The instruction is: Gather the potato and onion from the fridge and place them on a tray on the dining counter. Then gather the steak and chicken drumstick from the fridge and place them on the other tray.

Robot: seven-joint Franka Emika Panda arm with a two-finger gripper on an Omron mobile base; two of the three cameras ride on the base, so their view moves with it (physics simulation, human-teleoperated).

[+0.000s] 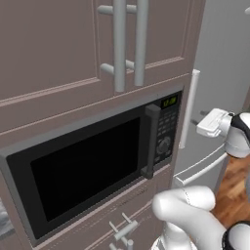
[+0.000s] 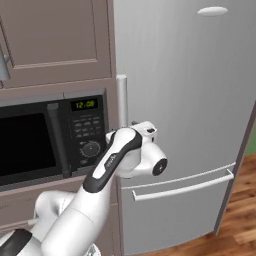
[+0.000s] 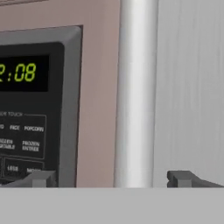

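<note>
Before your spread-wide two-finger gripper point(image 3: 111, 179): tall brushed silver-grey fridge point(image 2: 185, 100), door shut, pale vertical bar handle point(image 3: 135, 92) between fingers, nearer the right one. Advance squarely, then close around the bar.

The fridge point(image 2: 190, 100) is closed, so whatever lies inside is hidden, and its top runs past the edge of the right base view. In the hand view its vertical bar handle point(image 3: 135, 92) is cut off at top and bottom, and the microwave point(image 3: 30, 109) clock loses its leading digits at the left edge. The lowest keypad labels there are LESS and MORE.
</note>
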